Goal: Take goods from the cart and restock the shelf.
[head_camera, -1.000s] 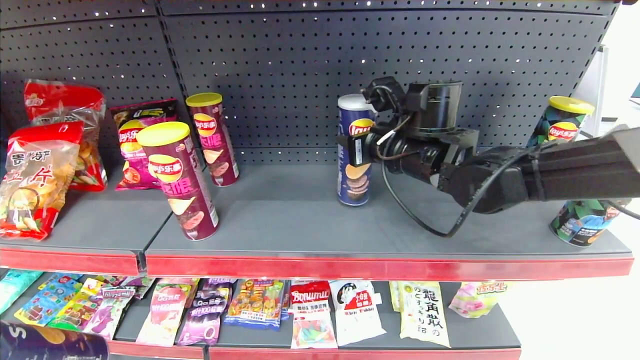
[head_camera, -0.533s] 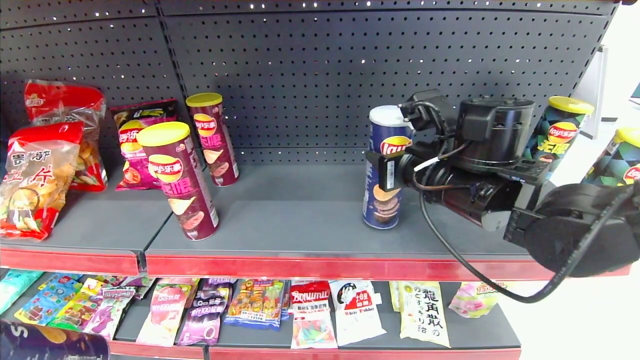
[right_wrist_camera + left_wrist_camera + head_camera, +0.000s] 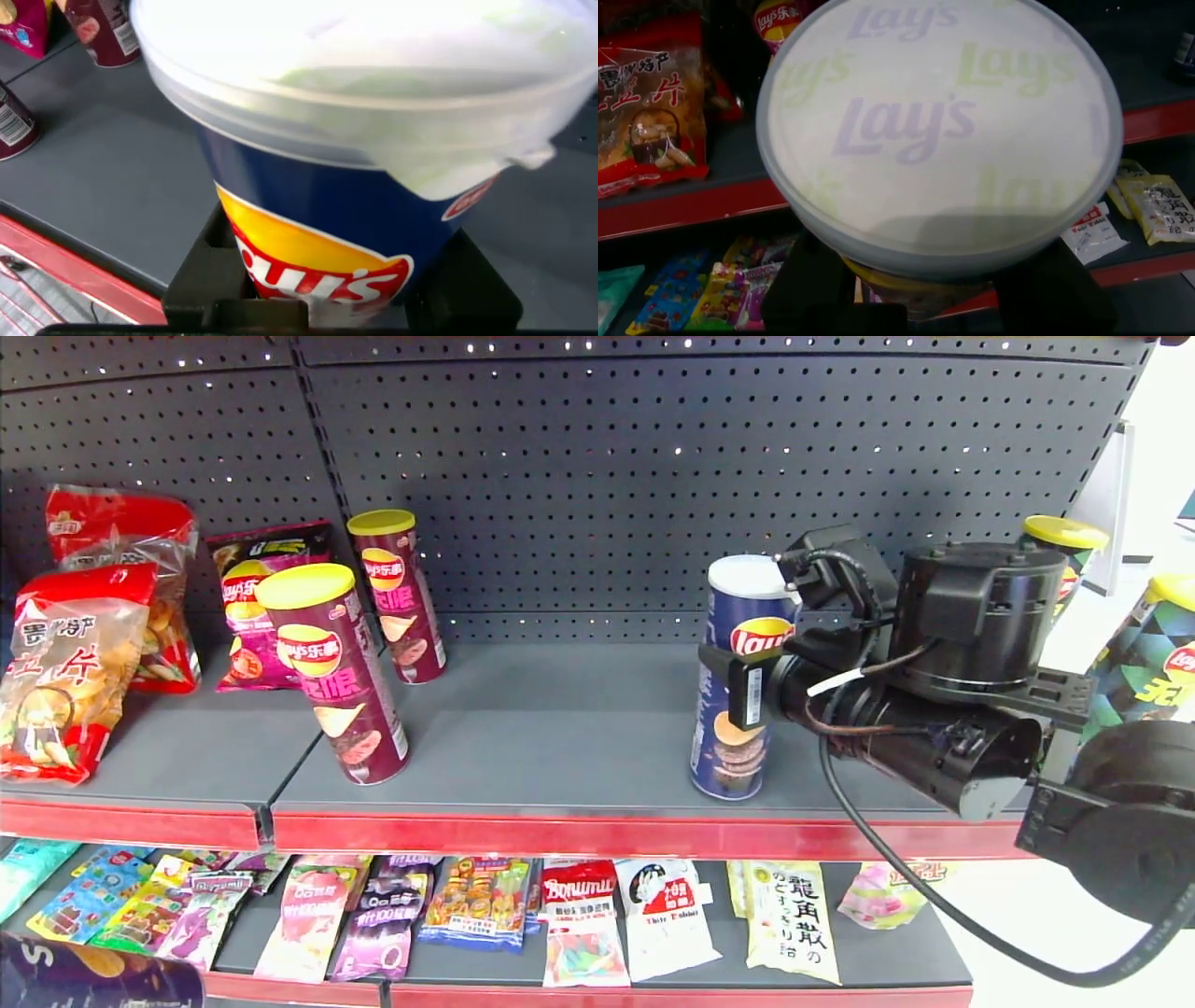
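Observation:
My right gripper [image 3: 744, 689] is shut on a blue chip can with a white lid [image 3: 744, 609], holding it upright over the front right of the grey upper shelf [image 3: 560, 747]. I cannot tell whether its base touches the shelf. The right wrist view looks down on the same blue can [image 3: 327, 215], clamped between the right gripper's [image 3: 336, 294] dark fingers. In the left wrist view, a second can's pale printed lid [image 3: 938, 131] sits just above my left gripper [image 3: 924, 299], which is shut on that can. Its dark body [image 3: 93, 975] shows at the head view's lower left corner.
Two purple yellow-lidded cans [image 3: 331, 672] [image 3: 397, 593] stand left of centre, with snack bags [image 3: 70, 672] further left. Green-black cans [image 3: 1060, 555] [image 3: 1153, 653] stand at the right end behind the arm. Candy packets [image 3: 579, 915] line the lower shelf. Between the purple cans and the blue can the shelf is bare.
My right arm has carried the blue can rightward and toward the shelf's front edge. The purple cans and bags have not moved.

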Controlling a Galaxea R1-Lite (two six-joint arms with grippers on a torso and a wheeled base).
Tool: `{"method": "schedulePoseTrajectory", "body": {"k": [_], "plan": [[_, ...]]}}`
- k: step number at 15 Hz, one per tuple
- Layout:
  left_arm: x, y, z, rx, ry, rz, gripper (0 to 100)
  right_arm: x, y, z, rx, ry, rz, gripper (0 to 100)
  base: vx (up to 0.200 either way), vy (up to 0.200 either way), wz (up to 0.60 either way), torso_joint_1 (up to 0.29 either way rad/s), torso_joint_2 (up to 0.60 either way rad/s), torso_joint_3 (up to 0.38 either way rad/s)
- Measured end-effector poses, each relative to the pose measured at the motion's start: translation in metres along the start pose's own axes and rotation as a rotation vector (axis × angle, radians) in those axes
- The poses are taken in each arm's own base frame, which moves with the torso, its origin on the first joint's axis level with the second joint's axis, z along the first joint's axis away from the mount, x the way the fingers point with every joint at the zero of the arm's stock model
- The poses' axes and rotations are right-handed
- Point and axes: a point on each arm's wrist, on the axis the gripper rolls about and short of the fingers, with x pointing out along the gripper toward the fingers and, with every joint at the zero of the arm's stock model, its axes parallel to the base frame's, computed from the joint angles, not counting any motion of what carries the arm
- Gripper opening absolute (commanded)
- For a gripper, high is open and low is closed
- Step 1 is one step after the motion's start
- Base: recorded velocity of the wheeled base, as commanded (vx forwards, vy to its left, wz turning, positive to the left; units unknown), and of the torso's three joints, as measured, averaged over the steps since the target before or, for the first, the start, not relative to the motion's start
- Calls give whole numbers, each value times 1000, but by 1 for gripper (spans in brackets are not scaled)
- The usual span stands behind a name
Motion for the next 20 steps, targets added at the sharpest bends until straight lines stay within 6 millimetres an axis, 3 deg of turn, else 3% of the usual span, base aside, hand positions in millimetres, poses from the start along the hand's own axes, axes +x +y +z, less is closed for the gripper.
{"method": "schedulePoseTrajectory", "body": {"k": [10,20], "plan": [[-1,0,-1,0,-2,-1,0,-5,7,-10,-4,27,24,0,0,0,0,0,0,0],[-1,-1,-2,-1,1,-5,0,9,2,-3,9,13,-5,0,0,0,0,0,0,5]]}}
